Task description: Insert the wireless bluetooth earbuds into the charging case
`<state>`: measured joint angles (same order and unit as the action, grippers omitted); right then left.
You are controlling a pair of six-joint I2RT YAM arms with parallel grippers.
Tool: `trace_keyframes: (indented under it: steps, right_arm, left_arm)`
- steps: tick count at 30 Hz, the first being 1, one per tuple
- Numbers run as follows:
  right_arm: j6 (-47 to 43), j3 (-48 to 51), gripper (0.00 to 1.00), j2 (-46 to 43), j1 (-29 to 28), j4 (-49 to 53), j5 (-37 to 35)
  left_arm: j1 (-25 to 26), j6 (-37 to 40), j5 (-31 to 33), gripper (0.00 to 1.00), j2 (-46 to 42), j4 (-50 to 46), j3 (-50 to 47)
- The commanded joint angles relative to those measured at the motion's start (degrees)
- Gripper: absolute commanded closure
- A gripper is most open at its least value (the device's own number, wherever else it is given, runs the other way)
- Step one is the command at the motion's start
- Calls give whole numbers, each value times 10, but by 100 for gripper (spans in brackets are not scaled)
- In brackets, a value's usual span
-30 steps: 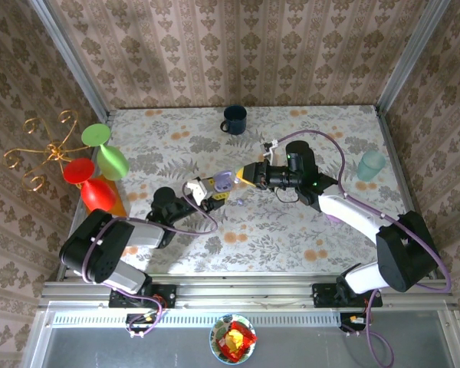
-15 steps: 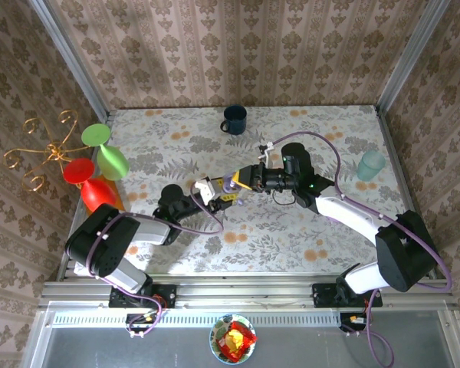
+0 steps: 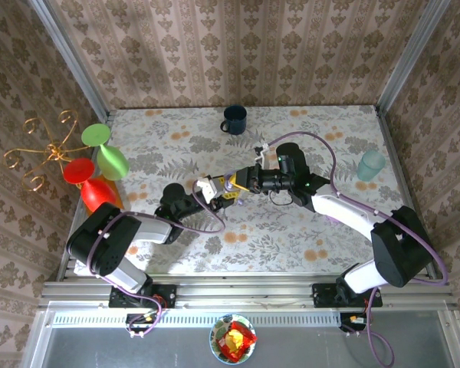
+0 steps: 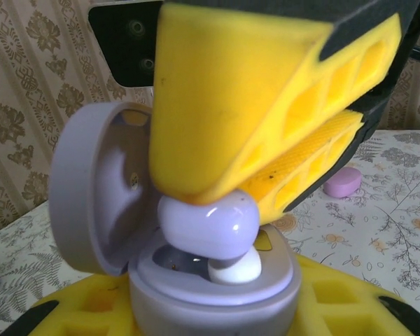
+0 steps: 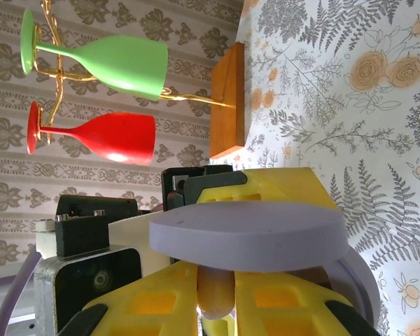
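Wallpaper in a brown damask pattern closes you in on three sides, and the table (image 3: 291,245) under your arms wears a pale cloth printed with grey ferns and orange blossoms. At your far left a gold wire stand (image 3: 42,153) on an orange wooden block (image 5: 227,101) carries a green glass (image 3: 111,161) and a red glass (image 3: 98,193), both hung tilted. Moving inward, your left gripper (image 3: 212,189) is raised above the middle of the cloth, its yellow fingers clamped on the base of the lilac charging case (image 4: 210,294). The case is upright with its lid (image 4: 91,196) swung open to the left in the left wrist view. Your right gripper (image 3: 236,184) meets it from the right, fingers pinched together on a lilac earbud (image 4: 208,220) held just over the case's open well. A whitish bit (image 4: 234,269) sits just under that earbud inside the well; you cannot tell whether it is part of it. Behind this meeting point, near the back wall, a dark blue mug (image 3: 234,119) stands upright. Below the table's near rail sits a small bowl (image 3: 232,340) of bright red and yellow contents. Further right a second lilac oval case (image 4: 343,182) lies closed on the cloth, and a pale teal cup (image 3: 372,165) stands near the table's right edge.
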<state>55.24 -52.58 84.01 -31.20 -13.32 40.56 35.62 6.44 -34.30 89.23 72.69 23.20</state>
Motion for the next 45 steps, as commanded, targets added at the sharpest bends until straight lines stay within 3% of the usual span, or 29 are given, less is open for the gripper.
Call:
trace_keyframes:
  steps: [1,9,20,29,36,45]
  right_arm:
    - [-30,-17,80,8,-5,38,-17]
    - [-49,-23,67,5,-8,70,-38]
    - [-130,-25,43,-83,-6,146,-92]
    - [-151,11,43,-98,1,190,-213]
    - [-161,-8,51,20,-1,196,-206]
    - [-192,-57,53,159,-9,194,-206]
  left_arm:
    - [5,-8,5,66,1,18,17]
    - [6,-12,11,66,-2,18,13]
    - [-8,-26,10,66,-13,18,-4]
    - [-65,-54,12,66,-52,18,-47]
    - [-109,-74,26,66,-103,18,-96]
    - [-127,-79,37,66,-147,16,-135]
